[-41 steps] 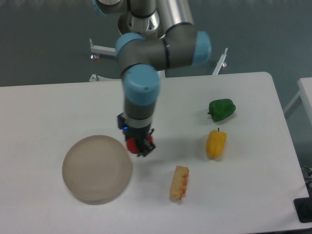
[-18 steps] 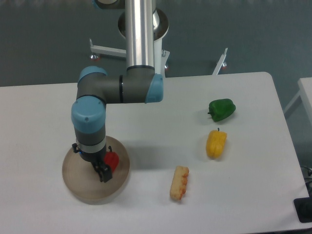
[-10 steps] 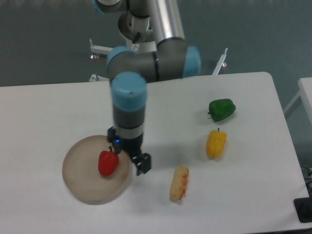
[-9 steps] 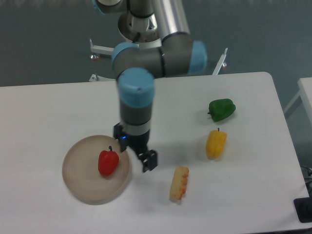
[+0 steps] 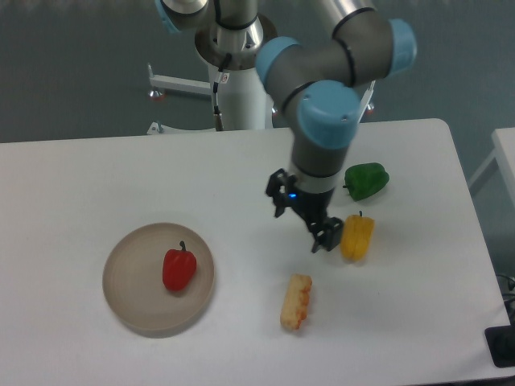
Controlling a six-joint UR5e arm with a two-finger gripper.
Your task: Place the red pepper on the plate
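Note:
The red pepper (image 5: 179,269) lies on the round beige plate (image 5: 129,301) at the front left of the table, a little right of the plate's middle, with its dark stem pointing up. My gripper (image 5: 302,215) hangs far to the right of the plate, over the table's middle, close to the yellow pepper (image 5: 357,237). Its two dark fingers stand apart with nothing between them, so it is open.
A green pepper (image 5: 366,180) lies at the back right, with the yellow pepper just in front of it. A pale corn-like piece with red marks (image 5: 295,301) lies near the front edge. The arm's base stands behind the table.
The gripper carried the red pepper onto the plate, let go of it, and moved right across the table to beside the yellow pepper. The red pepper now rests alone on the plate.

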